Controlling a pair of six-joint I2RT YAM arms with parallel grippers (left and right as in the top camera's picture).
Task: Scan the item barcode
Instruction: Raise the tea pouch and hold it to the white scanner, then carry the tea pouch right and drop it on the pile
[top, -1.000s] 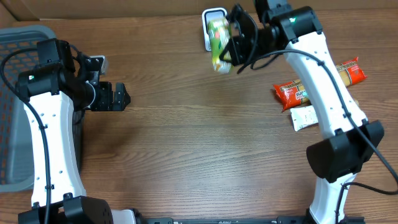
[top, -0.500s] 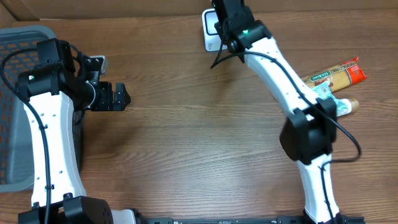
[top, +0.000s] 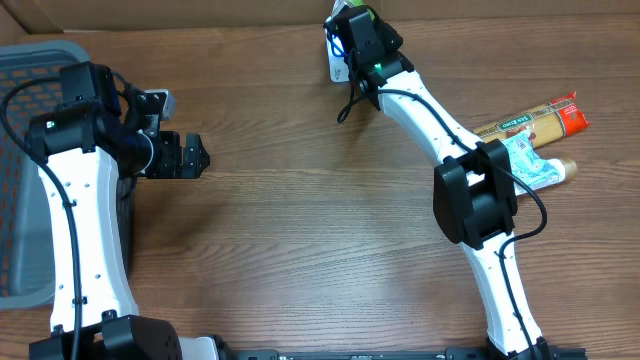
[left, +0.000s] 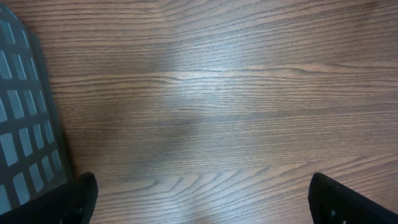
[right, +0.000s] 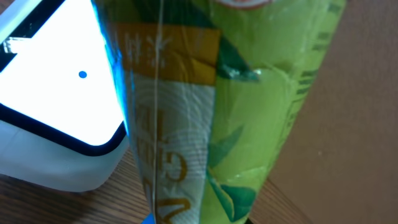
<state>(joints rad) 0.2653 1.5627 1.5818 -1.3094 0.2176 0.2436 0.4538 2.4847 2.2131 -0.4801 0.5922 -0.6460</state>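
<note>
Wooden tabletop (top: 300, 260), overhead: brown boards with a visible grain; one arm stands at each side.
Grey basket (top: 20, 170), overhead: at the left edge of the tabletop, partly under the left arm.
Left gripper (top: 188, 157), overhead: the jaws are spread wide with nothing between them. It is just beside the basket and well apart from the scanner.
Scanner (top: 338, 62), overhead: a small white box at the far edge of the tabletop.
Right gripper (top: 355, 25), overhead: at the far edge, right over the scanner. The arm hides almost all of its load from this view.
Other goods, overhead: a long orange pasta pack (top: 535, 118) and a pale blue-white pouch (top: 525, 162) lie near each other at the right side.
Left wrist view: mostly bare wood grain, with the basket wall at the left. Two black fingertips (left: 74, 199) sit far apart in the bottom corners.
Green packet (right: 249, 112), right wrist view: it fills most of the picture, and the right gripper is closed on it. It hangs just in front of the lit white screen of the scanner, which shows one blue dot. The fingers themselves are out of frame.
</note>
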